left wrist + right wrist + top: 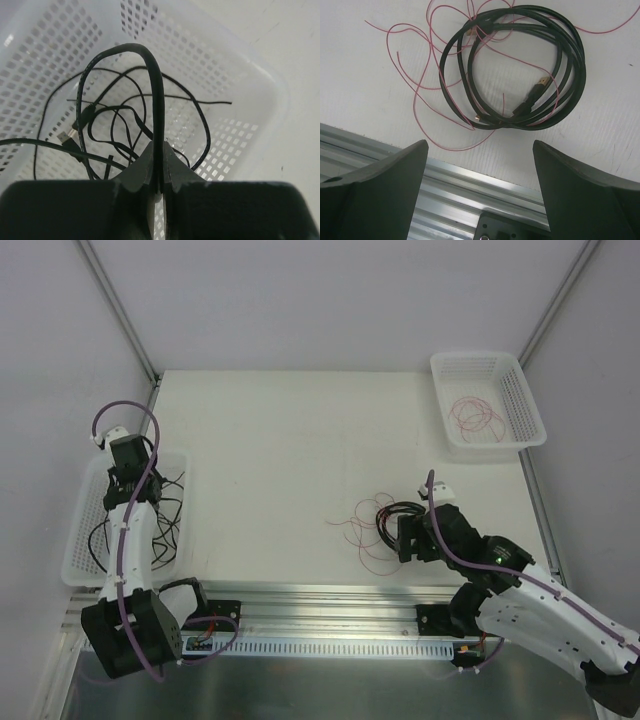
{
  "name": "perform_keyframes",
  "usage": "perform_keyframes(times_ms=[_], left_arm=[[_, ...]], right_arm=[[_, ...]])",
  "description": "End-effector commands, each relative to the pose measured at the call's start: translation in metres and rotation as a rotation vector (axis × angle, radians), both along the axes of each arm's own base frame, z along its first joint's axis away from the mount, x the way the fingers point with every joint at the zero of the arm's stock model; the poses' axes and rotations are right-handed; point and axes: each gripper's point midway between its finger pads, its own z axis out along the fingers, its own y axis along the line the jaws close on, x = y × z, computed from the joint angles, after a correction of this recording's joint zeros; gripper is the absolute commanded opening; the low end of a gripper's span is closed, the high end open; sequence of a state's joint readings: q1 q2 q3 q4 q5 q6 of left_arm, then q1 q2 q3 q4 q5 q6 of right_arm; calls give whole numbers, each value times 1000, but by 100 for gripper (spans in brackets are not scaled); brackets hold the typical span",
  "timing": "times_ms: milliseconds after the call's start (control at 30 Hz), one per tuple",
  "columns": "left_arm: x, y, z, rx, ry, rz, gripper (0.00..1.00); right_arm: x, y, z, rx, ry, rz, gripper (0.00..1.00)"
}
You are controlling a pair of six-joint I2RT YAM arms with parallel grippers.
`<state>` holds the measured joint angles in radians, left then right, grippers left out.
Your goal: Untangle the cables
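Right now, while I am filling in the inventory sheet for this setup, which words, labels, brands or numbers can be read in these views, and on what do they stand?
None can be read in any view.
Left basket, far basket, black cables, red wire, plugs: no lettering shows.
Small board by the left arm's base: too small to read.
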<state>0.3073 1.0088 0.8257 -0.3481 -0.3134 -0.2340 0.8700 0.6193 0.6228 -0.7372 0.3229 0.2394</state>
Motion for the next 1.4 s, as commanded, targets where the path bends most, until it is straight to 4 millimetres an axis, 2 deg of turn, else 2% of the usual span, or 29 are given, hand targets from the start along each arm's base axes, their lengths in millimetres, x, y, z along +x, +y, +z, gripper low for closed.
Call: perform_keyframes(times_ms=[0,33,133,233,267,300,367,400,500,533,633,800,833,900,1000,1033,1100,1200,1267,1300,1367], left_arm=[[6,-7,-29,-108,-1,4,0],[5,-7,-41,-126,25,7,0],[9,-9,-53,-160,51,-18,4],[12,-9,-60,-183,75,-25,17],[11,-9,-60,-185,75,-26,22],[10,-9,-60,-186,74,-26,35],[9,-10,-57,-177,68,-34,46],[9,-11,-56,-175,64,-42,58],[4,-10,-48,-150,51,-41,74],[1,-9,-40,-135,30,-40,84],[-1,-12,-22,-110,-29,-55,98],[1,-29,14,-99,-147,-140,99],[2,-36,28,-86,-183,-175,99],[4,-50,39,-87,-214,-242,99],[11,-87,61,-78,-262,-424,99],[14,-105,63,-85,-263,-504,99],[17,-136,69,-117,-270,-643,99],[20,-191,67,-206,-247,-877,99],[19,-217,60,-242,-218,-979,99],[16,-239,46,-276,-173,-1056,99],[15,-259,35,-295,-156,-1128,99]], right_arm=[[3,7,7,40,-13,-1,90],[3,7,8,39,-17,2,90],[3,5,6,29,-14,0,90],[2,4,5,24,-11,1,90],[2,4,5,26,-11,-1,90],[2,4,6,29,-12,-2,90],[2,5,6,30,-11,-1,90],[3,5,7,31,-12,-1,90],[3,8,7,17,0,12,90],[3,10,10,19,0,22,90],[4,18,12,23,19,51,89],[5,40,24,47,36,131,86],[7,43,20,29,53,136,85],[7,52,25,27,59,165,84],[8,71,24,16,82,211,80],[9,81,18,7,110,229,78],[10,98,20,25,114,258,76],[19,117,3,14,147,247,70],[27,122,-7,-2,148,216,60],[33,126,-19,-28,160,203,57],[42,132,-25,-48,156,186,49]])
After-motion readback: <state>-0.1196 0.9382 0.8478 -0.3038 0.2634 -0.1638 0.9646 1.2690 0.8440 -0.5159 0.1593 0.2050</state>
